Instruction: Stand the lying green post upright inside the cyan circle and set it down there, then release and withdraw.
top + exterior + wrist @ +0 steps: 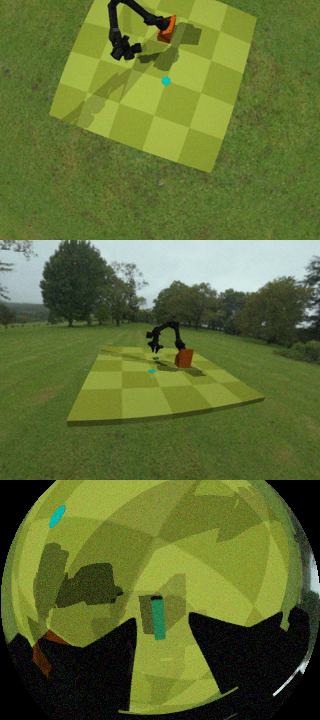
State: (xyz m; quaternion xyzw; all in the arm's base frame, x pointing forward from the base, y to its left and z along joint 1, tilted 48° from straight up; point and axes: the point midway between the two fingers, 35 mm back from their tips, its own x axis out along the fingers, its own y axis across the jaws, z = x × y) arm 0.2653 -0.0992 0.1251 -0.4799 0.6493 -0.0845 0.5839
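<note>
Hovering: one end effector (133,52) (156,352) (163,620), one post (155,358) (158,619).

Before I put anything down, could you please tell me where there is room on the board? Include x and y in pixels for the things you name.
The widest free patch of the board (170,134) (144,401) runs from the cyan circle (165,81) (151,371) (57,516) to the edge farthest from the orange base (163,38) (184,358). It is crowded around the green post (155,358) (158,620), with the open gripper (154,352) (163,620) just above.
</note>
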